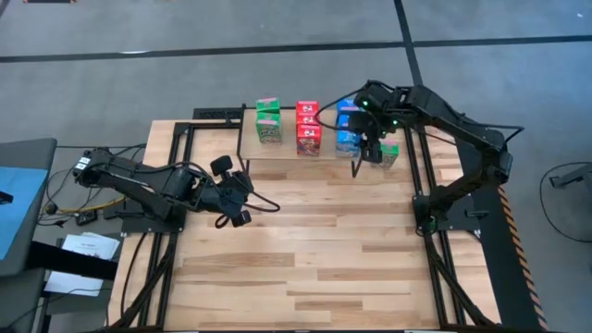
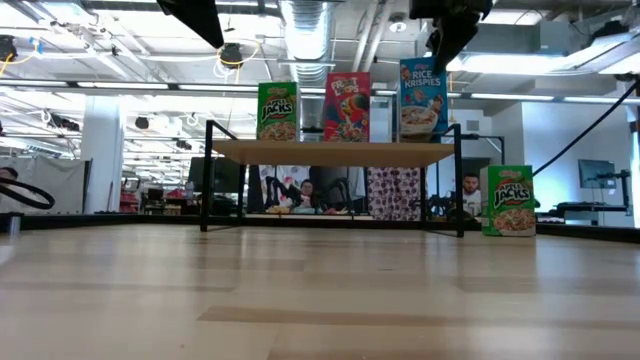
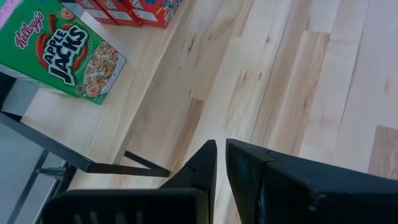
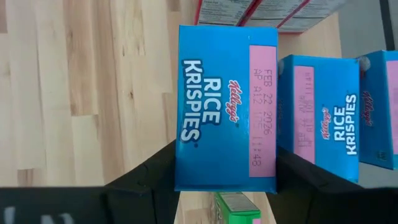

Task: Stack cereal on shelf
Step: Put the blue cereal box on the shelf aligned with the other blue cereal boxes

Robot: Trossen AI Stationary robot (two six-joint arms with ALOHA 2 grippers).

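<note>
The shelf (image 1: 289, 154) (image 2: 330, 152) stands at the table's far side. Green boxes (image 1: 268, 121), red boxes (image 1: 308, 129) and blue boxes (image 1: 348, 128) (image 4: 318, 118) stand upright on it in rows. One more green box (image 1: 389, 154) (image 2: 510, 200) stands on the table, right of the shelf. My right gripper (image 1: 370, 144) (image 4: 227, 169) hangs over the shelf's right end, shut on a blue Rice Krispies box (image 4: 227, 106) (image 2: 423, 100). My left gripper (image 1: 242, 198) (image 3: 221, 163) hovers shut and empty over the table, near the shelf's left front leg. My right gripper pinches the blue Rice Krispies box between its two fingers (image 4: 149, 177), one on each broad face just below the top panel (image 4: 205, 177). The fingers come from above, pointing down. The box stays upright, its bottom at the level of the shelf board; whether it rests there I cannot tell.
Bare wooden tabletop (image 1: 314, 250) spreads across the near half. Black frame rails (image 1: 433, 240) run along the left and right sides. The shelf's thin black legs (image 2: 205, 180) stand on the table, and its left front corner (image 3: 93, 165) lies close to my left gripper.
</note>
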